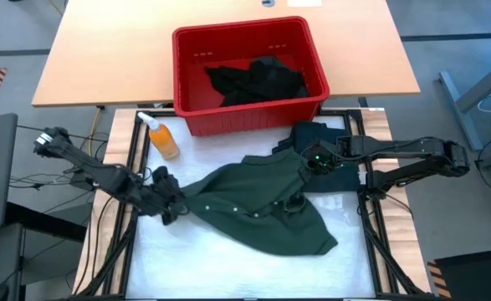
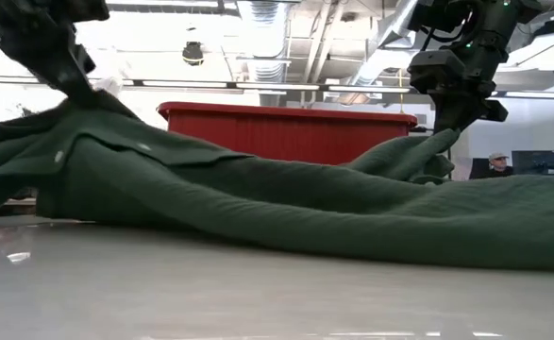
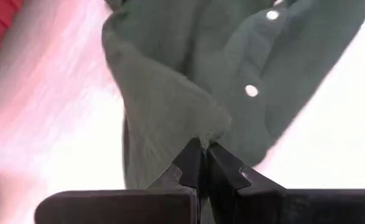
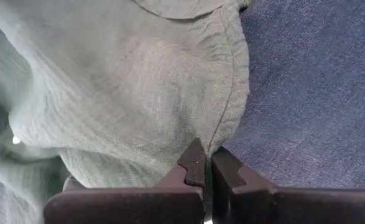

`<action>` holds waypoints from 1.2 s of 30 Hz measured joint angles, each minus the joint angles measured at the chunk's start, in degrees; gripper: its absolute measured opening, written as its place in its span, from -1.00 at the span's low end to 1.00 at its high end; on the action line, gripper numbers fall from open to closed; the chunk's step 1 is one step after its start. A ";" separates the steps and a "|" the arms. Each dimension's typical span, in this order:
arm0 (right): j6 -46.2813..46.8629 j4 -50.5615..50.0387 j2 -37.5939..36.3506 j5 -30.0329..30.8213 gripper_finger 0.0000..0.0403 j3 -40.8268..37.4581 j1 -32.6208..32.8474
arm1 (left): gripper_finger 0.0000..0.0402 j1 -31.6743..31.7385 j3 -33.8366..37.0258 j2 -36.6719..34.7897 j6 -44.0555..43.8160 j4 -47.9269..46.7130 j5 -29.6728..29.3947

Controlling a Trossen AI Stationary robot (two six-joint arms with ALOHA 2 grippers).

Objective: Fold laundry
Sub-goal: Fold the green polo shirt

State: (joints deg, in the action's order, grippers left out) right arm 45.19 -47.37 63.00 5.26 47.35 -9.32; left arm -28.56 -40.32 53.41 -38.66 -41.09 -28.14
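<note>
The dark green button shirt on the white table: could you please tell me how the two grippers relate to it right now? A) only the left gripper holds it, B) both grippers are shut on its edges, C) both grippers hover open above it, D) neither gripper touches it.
B: the left gripper pinches a fold of the dark green button shirt, and the right gripper is shut on its seamed edge.

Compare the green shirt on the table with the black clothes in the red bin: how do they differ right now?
The green shirt lies stretched across the white table; the black clothes sit crumpled inside the red bin. Both claws, left claw and right claw, are shut on the green shirt; nothing touches the black clothes. Both are soft, dark, unfolded garments.
</note>
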 joint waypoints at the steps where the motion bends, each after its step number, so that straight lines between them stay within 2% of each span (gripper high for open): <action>1: -0.04 0.00 0.00 0.02 -0.90 0.00 0.00 | -1.00 -0.01 -0.01 -1.54 -1.12 -1.08 0.51; 7: -0.62 0.10 0.00 0.32 -0.90 0.00 0.00 | -1.00 -0.01 -0.01 -9.00 -4.24 -5.02 2.44; 10: -0.72 0.15 0.00 0.48 -0.90 0.00 0.00 | -1.00 -0.01 -0.01 -11.16 -5.20 -5.02 2.60; 13: -1.52 0.35 0.00 0.50 -0.90 0.00 0.00 | -1.00 -0.01 -0.01 -12.50 -5.40 -5.02 5.14; 18: -1.70 0.35 0.00 0.66 -0.90 0.00 0.00 | -1.00 -0.01 -0.01 -13.05 -5.86 -4.97 8.44; 27: -1.68 0.33 0.00 0.72 -0.90 0.00 0.00 | -1.00 -0.01 -0.01 -12.09 -5.18 -4.86 8.15; 36: -1.67 1.62 0.00 0.72 -0.90 0.00 0.00 | -1.00 -0.01 -0.01 -12.07 -5.15 -4.58 5.37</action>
State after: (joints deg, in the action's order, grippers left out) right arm 43.52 -45.76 63.00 5.98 47.35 -9.32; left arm -28.58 -40.34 41.34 -43.81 -45.67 -22.77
